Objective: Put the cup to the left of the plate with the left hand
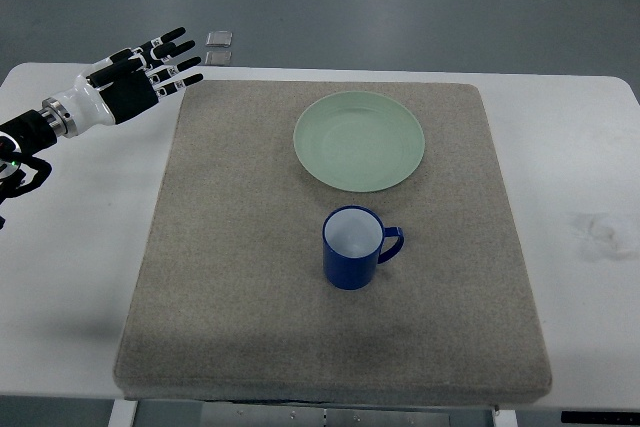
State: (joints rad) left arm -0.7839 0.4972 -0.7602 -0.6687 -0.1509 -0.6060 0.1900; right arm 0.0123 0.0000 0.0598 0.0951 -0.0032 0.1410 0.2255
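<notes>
A blue cup (352, 248) with a white inside stands upright on the beige mat (230, 277), its handle pointing right. It sits just in front of the pale green plate (359, 140), which lies at the mat's far middle. My left hand (160, 65) hovers over the mat's far left corner, fingers stretched out and spread, holding nothing. It is well away from the cup, up and to the left. The right arm does not show.
The mat covers most of a white table (580, 157). Two small grey squares (219, 47) lie on the floor beyond the table's far edge, near my left fingertips. A faint smudge (602, 234) marks the table at the right.
</notes>
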